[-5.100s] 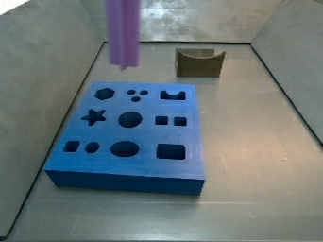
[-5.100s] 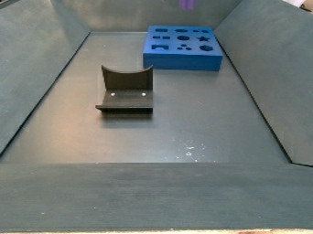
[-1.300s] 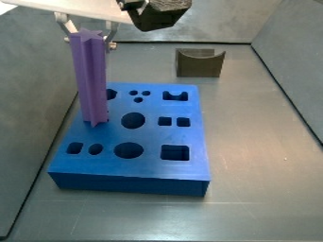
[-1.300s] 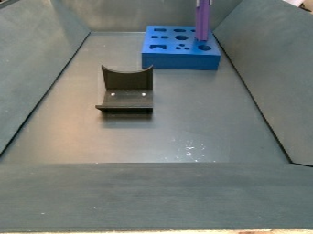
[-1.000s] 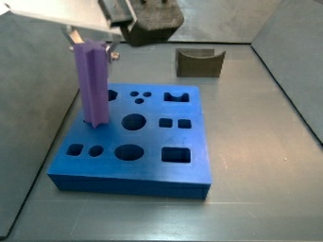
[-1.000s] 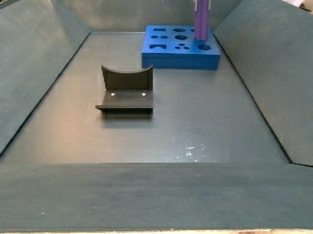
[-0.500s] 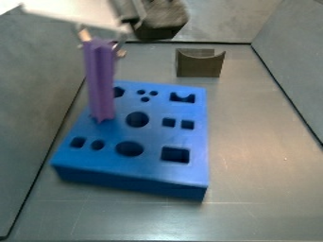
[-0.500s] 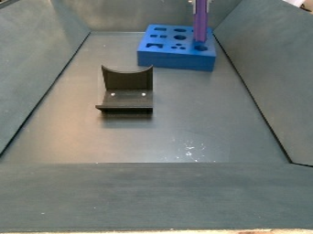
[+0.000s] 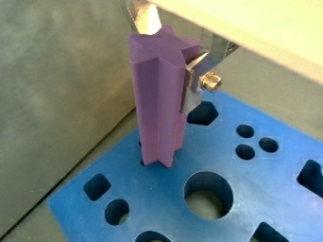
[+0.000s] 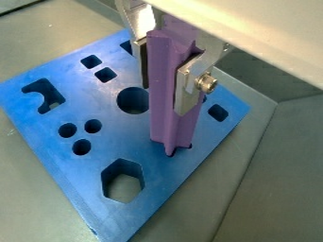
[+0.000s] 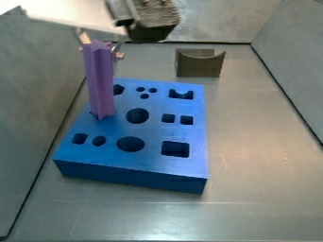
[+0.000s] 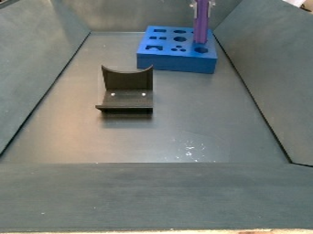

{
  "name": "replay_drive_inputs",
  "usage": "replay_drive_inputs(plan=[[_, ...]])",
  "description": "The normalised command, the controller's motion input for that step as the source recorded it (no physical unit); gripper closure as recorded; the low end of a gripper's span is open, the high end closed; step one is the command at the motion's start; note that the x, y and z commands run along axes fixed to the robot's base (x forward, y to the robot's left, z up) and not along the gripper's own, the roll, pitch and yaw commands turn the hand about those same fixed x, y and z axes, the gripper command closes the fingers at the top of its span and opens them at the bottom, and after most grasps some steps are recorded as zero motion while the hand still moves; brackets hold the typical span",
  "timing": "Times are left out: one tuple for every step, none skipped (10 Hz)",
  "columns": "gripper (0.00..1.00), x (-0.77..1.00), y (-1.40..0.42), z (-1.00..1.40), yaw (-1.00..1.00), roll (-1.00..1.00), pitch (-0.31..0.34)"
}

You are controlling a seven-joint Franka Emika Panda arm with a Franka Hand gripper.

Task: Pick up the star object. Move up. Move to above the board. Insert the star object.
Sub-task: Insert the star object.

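Grey walls close in a grey tabletop (image 11: 252,142). In a side view the board (image 11: 139,156) lies toward one side edge, and the star (image 11: 98,83) stands upright with its foot in a hole near the board's edge. The gripper (image 11: 98,38) sits at the star's top; its jaws are closed narrow on the star. An olive block (image 11: 198,62) rests near the far edge, well apart from the board.

In a side view from the opposite end, the board (image 12: 171,57) lies near the far corner with the star (image 12: 200,22) rising from it, and the block (image 12: 124,91) sits nearer mid-tabletop.

In both wrist views the fingers (image 9: 210,68) (image 10: 192,79) press the star (image 9: 161,104) (image 10: 169,90), whose foot is in the board (image 9: 259,180) (image 10: 76,95).
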Motion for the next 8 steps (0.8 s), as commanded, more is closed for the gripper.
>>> replay_drive_inputs(plan=[[1.00,-0.68,0.00,-0.71,-0.01,-0.01,-0.284],[1.00,-0.67,0.00,-0.70,-0.07,0.00,-0.294],[1.00,-0.71,0.00,-0.75,-0.09,0.00,-0.274],[1.00,-0.54,0.00,-0.90,-0.12,0.01,-0.200],[1.00,-0.20,-0.07,-0.94,-0.13,0.10,-0.134],[1.00,0.00,0.00,-0.28,-0.10,0.00,-0.004],[1.00,0.00,0.00,0.00,0.00,0.00,0.004],[1.00,0.00,0.00,0.00,0.00,0.00,0.000]])
